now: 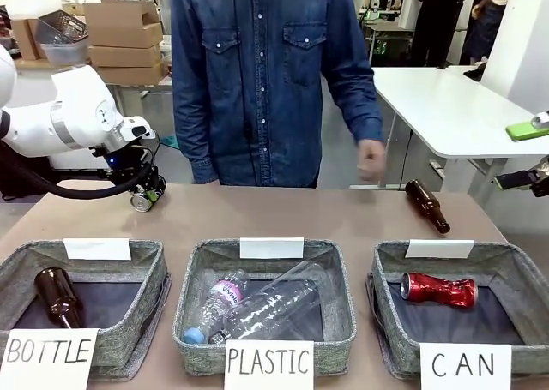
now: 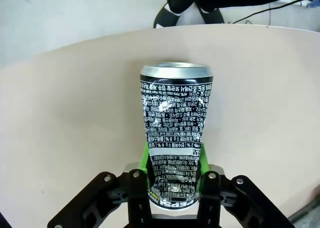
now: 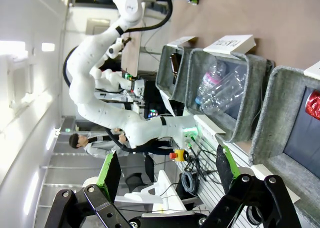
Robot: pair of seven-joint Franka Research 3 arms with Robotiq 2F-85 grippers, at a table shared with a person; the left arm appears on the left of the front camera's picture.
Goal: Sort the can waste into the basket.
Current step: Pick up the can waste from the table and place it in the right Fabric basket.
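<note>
A black and silver can [image 2: 176, 133] is gripped by the left gripper [image 2: 175, 175], its green pads [image 2: 204, 160] pressed against the can's two sides, at the narrower part of its body. In the front view the gripped can is seen at the table's far left part, beyond the basket marked BOTTLE [image 1: 129, 321], with one round metal end turned toward the camera. The right gripper [image 3: 167, 170] is held wide, with nothing between its fingers, and in the front view it is seen at the picture's right edge, beyond the basket marked CAN [image 1: 533, 326]. Inside that CAN basket a red can [image 1: 439, 291] with a pinched middle is laid on its side on the dark bottom. A brown bottle [image 1: 58, 296] is contained in the BOTTLE basket, and clear plastic bottles [image 1: 279, 309] are contained in the basket marked PLASTIC [image 1: 184, 313], which is placed between the other two. A second brown bottle [image 1: 426, 206] is laid on the table [image 1: 283, 214], near its far edge on the right of the front view, with its neck pointed toward the CAN basket. At the far side, a denim shirt is worn by a person [image 1: 262, 81], whose blurred left hand [image 1: 371, 160] is held near the table's far edge.
</note>
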